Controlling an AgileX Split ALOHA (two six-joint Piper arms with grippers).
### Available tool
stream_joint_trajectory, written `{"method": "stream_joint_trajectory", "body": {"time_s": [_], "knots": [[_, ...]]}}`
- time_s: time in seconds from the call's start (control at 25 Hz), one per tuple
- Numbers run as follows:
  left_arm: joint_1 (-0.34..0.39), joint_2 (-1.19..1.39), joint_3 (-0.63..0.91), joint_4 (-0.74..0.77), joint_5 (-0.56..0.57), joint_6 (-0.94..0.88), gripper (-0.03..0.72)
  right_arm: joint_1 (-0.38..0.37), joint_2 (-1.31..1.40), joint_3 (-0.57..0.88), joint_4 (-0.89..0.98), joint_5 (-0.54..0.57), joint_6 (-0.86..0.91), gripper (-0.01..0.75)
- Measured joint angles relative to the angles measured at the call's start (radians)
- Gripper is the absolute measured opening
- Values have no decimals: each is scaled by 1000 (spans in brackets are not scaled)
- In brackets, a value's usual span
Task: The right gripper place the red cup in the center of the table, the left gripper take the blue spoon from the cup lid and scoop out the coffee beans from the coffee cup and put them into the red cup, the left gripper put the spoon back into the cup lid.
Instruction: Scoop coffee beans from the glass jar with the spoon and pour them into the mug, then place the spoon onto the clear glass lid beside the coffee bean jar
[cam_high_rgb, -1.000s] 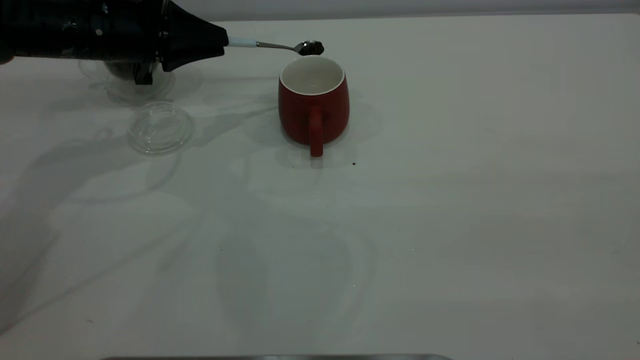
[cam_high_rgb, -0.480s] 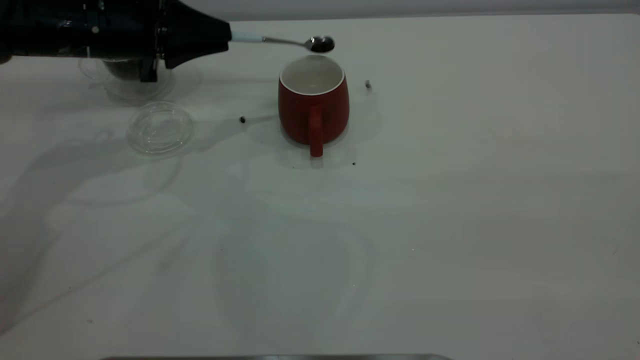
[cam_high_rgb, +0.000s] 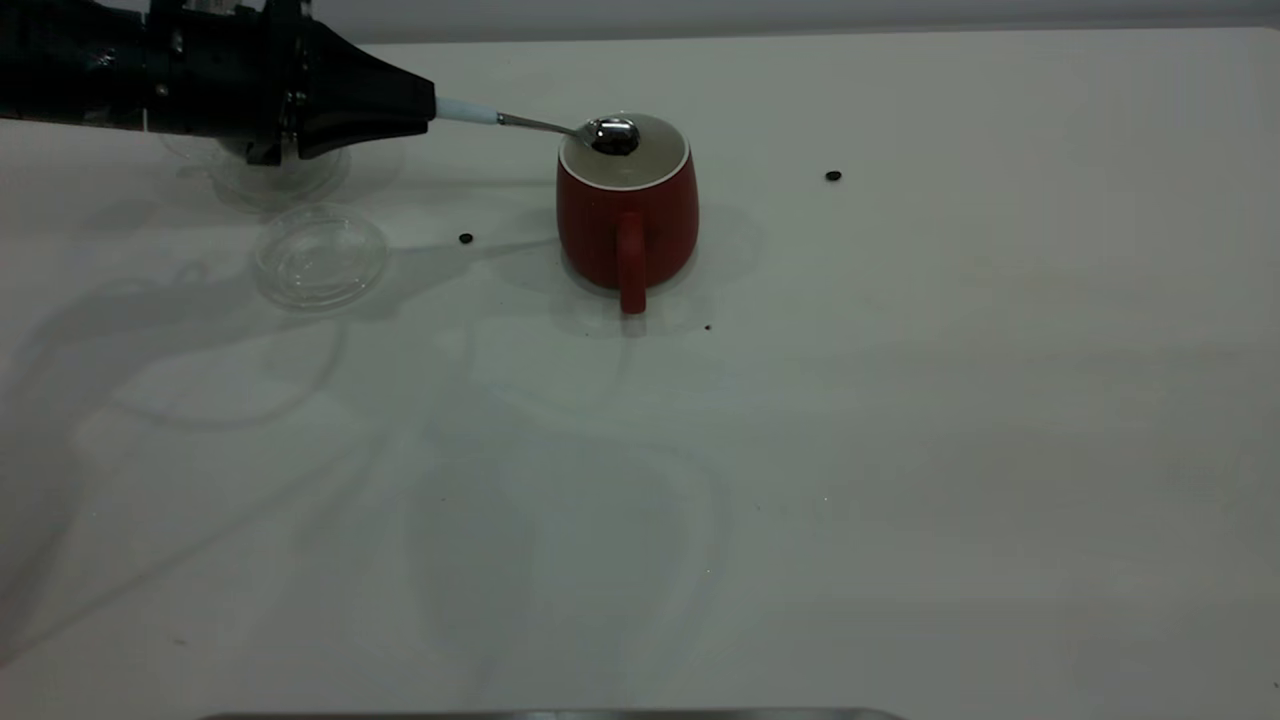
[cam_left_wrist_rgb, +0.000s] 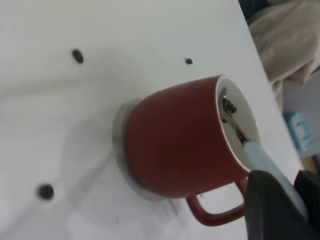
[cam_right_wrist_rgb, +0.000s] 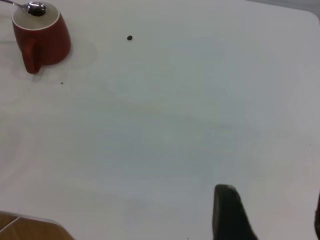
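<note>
The red cup (cam_high_rgb: 627, 215) stands upright mid-table, its handle toward the exterior camera. My left gripper (cam_high_rgb: 425, 103) is shut on the pale handle of the blue spoon (cam_high_rgb: 465, 110). The spoon's metal bowl dips into the cup's mouth. In the left wrist view the red cup (cam_left_wrist_rgb: 180, 145) holds the spoon (cam_left_wrist_rgb: 257, 157) with a few coffee beans (cam_left_wrist_rgb: 229, 106) at its tip. Loose coffee beans (cam_high_rgb: 465, 238) lie on the table (cam_high_rgb: 900, 450). The cup lid (cam_high_rgb: 320, 257) lies empty at the left. The coffee cup (cam_high_rgb: 262, 172) is mostly hidden behind the left arm. My right gripper (cam_right_wrist_rgb: 272, 215) hangs open over bare table.
Another stray bean (cam_high_rgb: 832, 176) lies right of the red cup, and a tiny dark speck (cam_high_rgb: 707, 326) near its handle. The right wrist view shows the table's edge (cam_right_wrist_rgb: 30, 217) with wooden floor beyond.
The spoon came down from above the cup's far rim into its mouth. Beans fell onto the table; one rolled farther right, another rests left of the cup.
</note>
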Motion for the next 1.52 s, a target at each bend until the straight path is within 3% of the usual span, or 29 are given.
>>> {"method": "stream_joint_trajectory", "body": {"time_s": [0.4, 0.56, 0.92, 1.08, 1.52], "knots": [[-13, 0, 0, -70, 0, 457, 126, 0, 0, 0, 0, 0, 0, 438], [-15, 0, 0, -105, 8, 509, 126, 0, 0, 0, 0, 0, 0, 438], [12, 0, 0, -105, 102, 124, 126, 0, 0, 0, 0, 0, 0, 438], [80, -6, 0, -49, 168, -16, 126, 0, 0, 0, 0, 0, 0, 438], [273, -266, 0, 225, 197, -219, 126, 0, 0, 0, 0, 0, 0, 438]]}}
